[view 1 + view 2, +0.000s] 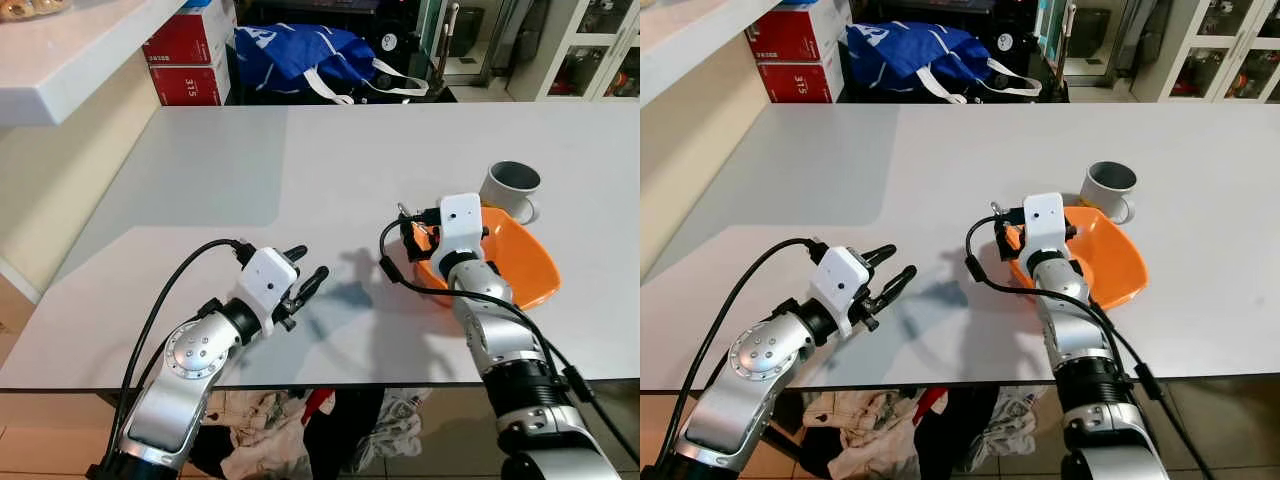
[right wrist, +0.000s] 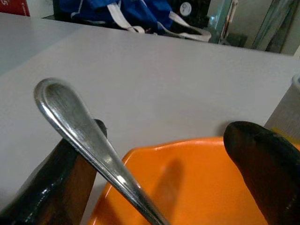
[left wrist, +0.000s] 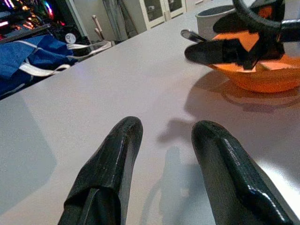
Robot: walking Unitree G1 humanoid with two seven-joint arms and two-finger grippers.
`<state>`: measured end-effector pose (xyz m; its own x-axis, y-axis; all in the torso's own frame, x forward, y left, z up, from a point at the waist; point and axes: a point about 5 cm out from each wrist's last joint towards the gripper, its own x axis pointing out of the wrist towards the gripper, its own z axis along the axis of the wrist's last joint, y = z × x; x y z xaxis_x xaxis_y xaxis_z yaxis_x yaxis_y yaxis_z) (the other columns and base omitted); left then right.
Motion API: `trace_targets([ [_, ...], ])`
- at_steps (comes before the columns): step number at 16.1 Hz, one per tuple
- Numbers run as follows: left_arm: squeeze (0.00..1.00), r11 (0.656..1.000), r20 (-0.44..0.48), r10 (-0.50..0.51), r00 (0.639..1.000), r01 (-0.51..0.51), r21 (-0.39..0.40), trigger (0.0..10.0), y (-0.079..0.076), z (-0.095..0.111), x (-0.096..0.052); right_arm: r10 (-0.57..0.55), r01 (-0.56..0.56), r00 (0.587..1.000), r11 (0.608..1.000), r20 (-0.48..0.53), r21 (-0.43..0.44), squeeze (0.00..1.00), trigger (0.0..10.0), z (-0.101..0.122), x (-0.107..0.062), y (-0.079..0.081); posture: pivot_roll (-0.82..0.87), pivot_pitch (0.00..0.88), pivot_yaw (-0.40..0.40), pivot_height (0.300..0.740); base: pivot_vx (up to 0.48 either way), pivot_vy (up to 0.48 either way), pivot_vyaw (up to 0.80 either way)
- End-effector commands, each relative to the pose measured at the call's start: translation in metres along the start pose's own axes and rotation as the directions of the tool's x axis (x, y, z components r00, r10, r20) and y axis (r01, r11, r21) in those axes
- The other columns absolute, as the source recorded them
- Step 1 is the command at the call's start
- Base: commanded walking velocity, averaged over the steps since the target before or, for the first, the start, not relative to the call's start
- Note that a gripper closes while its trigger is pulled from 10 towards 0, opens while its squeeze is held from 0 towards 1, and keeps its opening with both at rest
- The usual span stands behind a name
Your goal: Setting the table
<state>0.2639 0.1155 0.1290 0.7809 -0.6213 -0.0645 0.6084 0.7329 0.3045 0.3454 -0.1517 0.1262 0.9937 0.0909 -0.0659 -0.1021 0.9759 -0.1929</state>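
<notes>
Orange bowl [image 1: 510,262] near the table's [image 1: 300,170] right edge: right gripper [image 1: 418,237], fingers spread (spoon [image 2: 89,136] resting loose between), should close squarely; left gripper [image 1: 304,272] released.

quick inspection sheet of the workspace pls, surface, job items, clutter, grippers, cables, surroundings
surface: white table, bare apart from the job's things
job's things: orange bowl near the table's right front; grey mug just behind it; metal spoon lying over the bowl's rim
clutter: nothing seen on the table
grippers: left gripper open, over bare table; right gripper open at the bowl's left rim, the spoon against one finger
cables: black cable along the left arm, another looped at the right wrist
surroundings: blue bag, red boxes, clothes under the table
</notes>
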Motion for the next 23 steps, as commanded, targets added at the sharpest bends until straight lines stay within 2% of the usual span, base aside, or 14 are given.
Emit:
trace_targets([
  [1, 0.0, 1.0, 0.0, 0.007, 1.0, -0.007, 0.008, 10.0, 0.0, 0.0, -0.001, 0.003, 0.001, 0.994, 0.999, 0.108, -0.04, 0.0, 10.0, 0.021, -0.002, 0.0, 0.08, 0.0, 0.013, 0.74, 0.0, 0.0, 0.0],
  [3, 0.0, 1.0, -0.001, 0.009, 1.0, -0.009, 0.016, 10.0, -0.001, -0.001, 0.0, 0.004, 0.016, 0.968, 0.997, 0.251, -0.079, 0.0, 10.0, 0.045, -0.009, -0.001, 0.07, 0.0, 0.013, 0.74, 0.0, 0.0, 0.0],
  [5, 0.0, 1.0, 0.003, 0.009, 1.0, -0.009, 0.016, 10.0, -0.002, 0.0, 0.002, -0.043, 0.07, 0.945, 0.995, 0.324, -0.074, 0.0, 10.0, 0.056, -0.018, -0.013, 0.06, 0.0, 0.014, 0.74, 0.0, 0.0, 0.0],
  [8, 0.0, 1.0, 0.001, -0.003, 1.0, 0.003, 0.014, 10.0, -0.006, -0.001, 0.003, -0.16, 0.188, 0.921, 0.981, 0.356, -0.046, 0.0, 10.0, 0.06, -0.03, -0.038, 0.03, 0.0, 0.017, 0.74, 0.0, 0.0, 0.0],
  [12, 0.0, 1.0, 0.001, -0.014, 1.0, 0.014, 0.004, 10.0, -0.007, -0.002, 0.005, -0.221, 0.249, 0.916, 0.967, 0.334, -0.043, 0.0, 10.0, 0.05, -0.05, -0.062, 0.01, 0.0, 0.03, 0.74, 0.0, 0.0, 0.0],
  [15, 0.0, 0.999, -0.002, -0.032, 0.999, 0.032, 0.003, 10.0, -0.008, -0.002, 0.006, -0.293, 0.329, 0.916, 0.939, 0.275, -0.097, 0.0, 10.0, 0.031, -0.079, -0.094, -0.01, 0.0, 0.046, 0.74, 0.0, 0.0, 0.0],
  [17, 0.0, 0.999, -0.002, -0.042, 0.999, 0.042, 0.003, 10.0, -0.009, -0.002, 0.007, -0.347, 0.377, 0.912, 0.92, 0.218, -0.112, 0.0, 10.0, 0.013, -0.093, -0.107, -0.02, 0.0, 0.048, 0.74, 0.0, 0.0, 0.0],
  [18, 0.0, 0.999, 0.001, -0.046, 0.999, 0.046, 0.004, 10.0, -0.009, -0.001, 0.009, -0.389, 0.407, 0.909, 0.905, 0.151, -0.12, 0.0, 10.0, -0.01, -0.107, -0.115, -0.02, 0.0, 0.05, 0.74, 0.0, 0.0, 0.0],
  [19, 0.0, 0.999, 0.001, -0.047, 0.999, 0.047, 0.004, 10.0, -0.008, -0.001, 0.009, -0.41, 0.422, 0.905, 0.898, 0.114, -0.122, 0.0, 10.0, -0.021, -0.115, -0.117, -0.03, 0.0, 0.053, 0.74, 0.0, 0.0, 0.0],
  [20, 0.0, 0.999, 0.0, -0.05, 0.999, 0.05, 0.005, 10.0, -0.008, -0.002, 0.009, -0.444, 0.449, 0.893, 0.891, 0.076, -0.068, 0.0, 10.0, -0.035, -0.132, -0.119, -0.03, 0.0, 0.057, 0.74, 0.0, 0.0, 0.0],
  [21, 0.0, 0.999, -0.002, -0.052, 0.999, 0.052, 0.007, 10.0, -0.007, -0.002, 0.009, -0.45, 0.453, 0.891, 0.89, 0.057, -0.056, 0.0, 10.0, -0.043, -0.143, -0.118, -0.03, 0.0, 0.058, 0.74, 0.0, 0.0, 0.0],
  [23, 0.0, 0.998, -0.003, -0.058, 0.998, 0.058, 0.01, 10.0, -0.006, -0.002, 0.009, -0.381, 0.38, 0.925, 0.922, 0.008, -0.072, 0.0, 10.0, -0.058, -0.161, -0.102, -0.04, 0.0, 0.061, 0.74, 0.0, 0.0, 0.0],
])
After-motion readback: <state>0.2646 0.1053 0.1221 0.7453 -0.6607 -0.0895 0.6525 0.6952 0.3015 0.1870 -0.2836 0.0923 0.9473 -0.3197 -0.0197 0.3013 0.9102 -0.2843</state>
